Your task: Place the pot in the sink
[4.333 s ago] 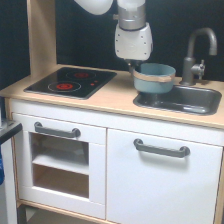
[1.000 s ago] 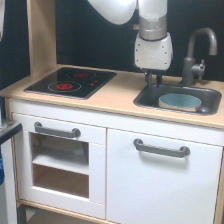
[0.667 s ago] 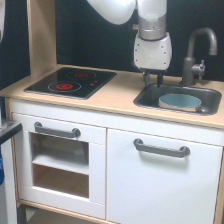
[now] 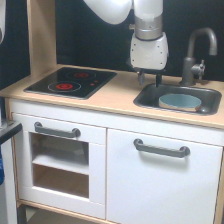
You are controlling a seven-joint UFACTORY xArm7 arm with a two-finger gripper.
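The blue-grey pot (image 4: pixel 180 101) with its tan rim sits inside the dark grey sink (image 4: pixel 150 99), toward the sink's right half in the exterior view. My gripper (image 4: pixel 149 80) hangs above the sink's back left corner, apart from the pot and to its left. Its two dark fingers point down with a gap between them and hold nothing.
A dark grey tap (image 4: pixel 197 56) stands behind the sink on the exterior view's right. A black hob with red rings (image 4: pixel 71 82) lies on the wooden counter (image 4: pixel 120 95) to the left. White cabinet doors with grey handles (image 4: pixel 161 148) are below.
Earlier the gripper held the pot over the sink's left edge. The pot now rests in the sink and the gripper has let go and risen slightly to its left.
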